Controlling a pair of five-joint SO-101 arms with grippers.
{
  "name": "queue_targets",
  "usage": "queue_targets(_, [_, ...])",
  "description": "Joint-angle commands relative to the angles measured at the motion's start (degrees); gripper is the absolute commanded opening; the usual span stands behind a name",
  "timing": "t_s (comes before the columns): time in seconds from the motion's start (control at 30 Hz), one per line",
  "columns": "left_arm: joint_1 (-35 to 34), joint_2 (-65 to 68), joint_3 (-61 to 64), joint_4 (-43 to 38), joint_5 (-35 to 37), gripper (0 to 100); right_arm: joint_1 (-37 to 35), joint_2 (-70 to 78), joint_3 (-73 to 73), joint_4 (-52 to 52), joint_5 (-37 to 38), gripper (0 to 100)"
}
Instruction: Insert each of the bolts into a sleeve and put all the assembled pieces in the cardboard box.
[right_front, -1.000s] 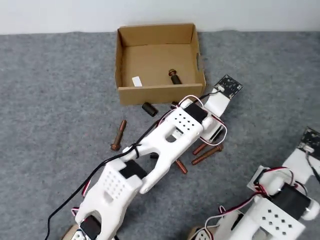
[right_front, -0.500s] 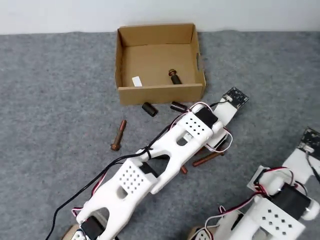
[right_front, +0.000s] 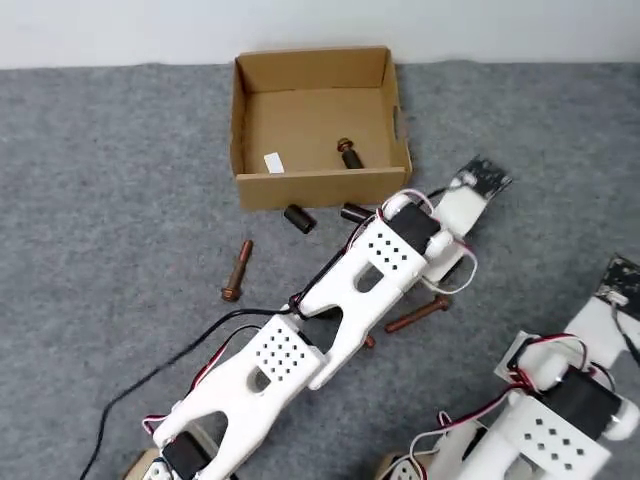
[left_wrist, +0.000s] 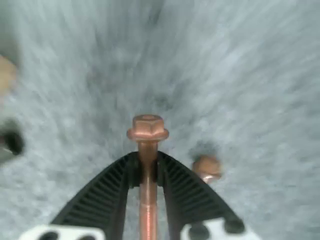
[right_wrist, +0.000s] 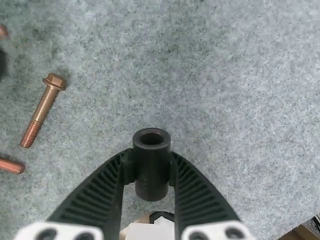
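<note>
Jaws on bolt — on sleeve

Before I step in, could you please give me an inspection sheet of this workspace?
Surface: grey felt mat, lying flat.
Job's things: cardboard box with one assembled piece inside; two loose sleeves in front of it; loose bolts on the mat.
Clutter: white label on the box floor.
Grippers: left gripper shut on a copper bolt; right gripper shut on a black sleeve.
Cables: black cable along the left arm; red and white wires on the right arm.
Surroundings: white wall behind the mat.
</note>
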Motion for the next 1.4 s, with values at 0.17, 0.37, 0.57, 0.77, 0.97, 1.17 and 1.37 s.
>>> queue_targets(0.17, [-0.9, -9.3, -10.1, 3.5, 4.8, 0, 0.3, -0.6, -0.9, -0.6, 4.0, 0.9])
queue_targets(0.37, [-0.7, -18.2, -9.8, 3.7, 4.7, 0, -0.4, -0.6, -0.9, -1.0, 4.6, 0.9])
queue_targets(0.57, [-0.6, -27.3, -6.5, 3.7, 0.0, 0, -8.1, -0.6, -0.9, -1.2, 3.7, 0.9])
queue_targets(0.77, [-0.9, -41.8, 11.7, 3.6, -3.2, 0, -18.7, -0.6, -0.9, -4.3, -3.3, 0.9])
queue_targets(0.97, [-1.0, -60.0, 33.3, 3.4, -3.9, 0, -29.1, -0.6, -0.9, -7.8, -10.1, 0.9])
queue_targets(1.17, [-1.1, -78.4, 50.9, 2.4, -3.6, 0, -39.5, -0.6, -0.7, -12.6, -17.8, 0.9])
queue_targets(1.37, [-6.0, -95.5, 72.0, -5.5, -3.5, 0, -50.8, -0.6, -0.4, -16.2, -20.7, 0.9])
